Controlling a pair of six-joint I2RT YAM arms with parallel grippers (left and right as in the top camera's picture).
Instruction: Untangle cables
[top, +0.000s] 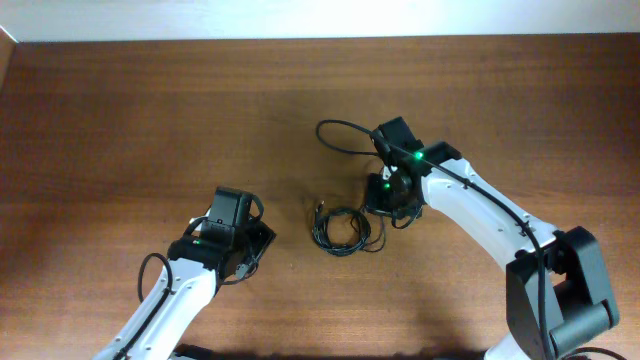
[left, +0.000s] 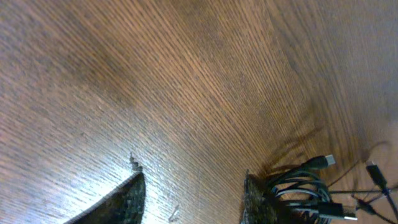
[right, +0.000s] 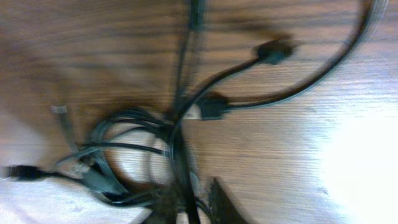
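The cables (top: 340, 232) lie as a small bunch of thin black loops with plug ends at the table's middle. My right gripper (top: 396, 208) sits at the bunch's right edge. In the right wrist view its fingers (right: 189, 208) are close together on one black strand, and the blurred loops (right: 124, 143) and plugs (right: 273, 50) spread ahead. My left gripper (top: 260, 242) is to the left of the bunch, apart from it. Its fingers (left: 193, 199) are open and empty, and the cables (left: 305, 186) lie just outside the right finger.
A black cable loop (top: 335, 135) arcs out behind the right wrist; I cannot tell whether it belongs to the arm. The brown wooden table (top: 150, 120) ends at a pale wall along the far edge.
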